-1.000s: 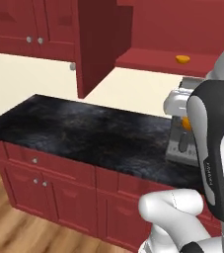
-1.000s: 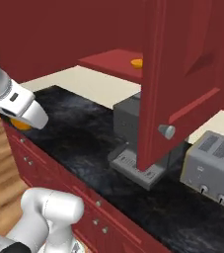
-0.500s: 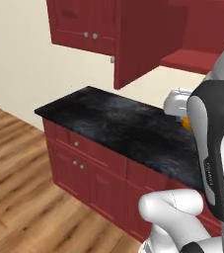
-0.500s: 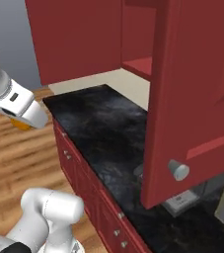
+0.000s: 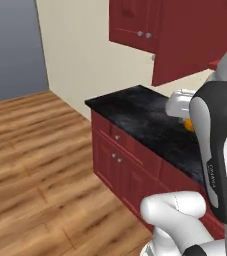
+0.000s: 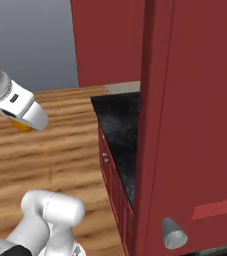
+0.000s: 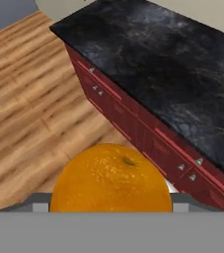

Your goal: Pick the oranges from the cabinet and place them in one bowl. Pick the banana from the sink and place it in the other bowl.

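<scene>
One orange (image 7: 111,182) sits between my fingers, large and low in the hand view. From the left base view it is a small orange spot (image 5: 189,124) under the white hand, with my gripper (image 5: 184,118) shut on it over the black counter's near side. In the right base view the gripper (image 6: 26,120) hangs at the left above the wooden floor, and the orange (image 6: 20,125) peeks out below it. The dark red cabinet (image 5: 182,35) hangs above the counter, its tall door (image 6: 195,125) standing open. The bowls, banana and sink are out of view.
A black stone counter (image 5: 145,116) tops red drawer fronts (image 5: 122,162) with small round knobs. Its left end (image 7: 59,27) meets open wooden floor (image 5: 35,165). The open cabinet door with its grey knob (image 6: 172,232) stands close on the right.
The whole picture has swung, so the cameras moved: the counter slid right and more wooden floor and the grey wall came into view. The gripper keeps its hold on the orange.
</scene>
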Robot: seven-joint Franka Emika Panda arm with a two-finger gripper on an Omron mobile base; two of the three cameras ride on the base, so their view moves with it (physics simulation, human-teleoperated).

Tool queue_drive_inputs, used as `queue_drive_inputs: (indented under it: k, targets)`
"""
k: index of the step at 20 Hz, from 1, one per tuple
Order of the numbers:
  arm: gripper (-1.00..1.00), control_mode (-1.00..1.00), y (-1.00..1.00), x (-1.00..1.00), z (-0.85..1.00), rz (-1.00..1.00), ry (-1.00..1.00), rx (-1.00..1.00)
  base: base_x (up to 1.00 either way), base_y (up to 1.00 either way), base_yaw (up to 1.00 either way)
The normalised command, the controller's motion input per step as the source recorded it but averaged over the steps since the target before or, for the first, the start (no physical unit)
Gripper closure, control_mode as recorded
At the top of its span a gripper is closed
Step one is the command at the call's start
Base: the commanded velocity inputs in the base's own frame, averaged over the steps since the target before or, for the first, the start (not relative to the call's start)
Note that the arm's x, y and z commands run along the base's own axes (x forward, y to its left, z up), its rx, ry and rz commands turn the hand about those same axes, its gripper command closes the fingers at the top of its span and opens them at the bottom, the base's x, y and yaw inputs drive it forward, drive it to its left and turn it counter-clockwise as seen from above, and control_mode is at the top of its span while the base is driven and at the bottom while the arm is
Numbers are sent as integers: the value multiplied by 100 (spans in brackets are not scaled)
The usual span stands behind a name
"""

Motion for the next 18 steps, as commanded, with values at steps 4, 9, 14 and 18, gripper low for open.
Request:
queue_drive_inputs:
  k: [4,9,14,18]
  targets:
    - [100,100,0,0,0,0,0,0,0,27,48]
    - [100,100,0,0,0,0,0,0,0,34,46]
    - [100,100,0,0,0,0,0,0,0,35,45]
    - [100,100,0,0,0,0,0,0,0,34,45]
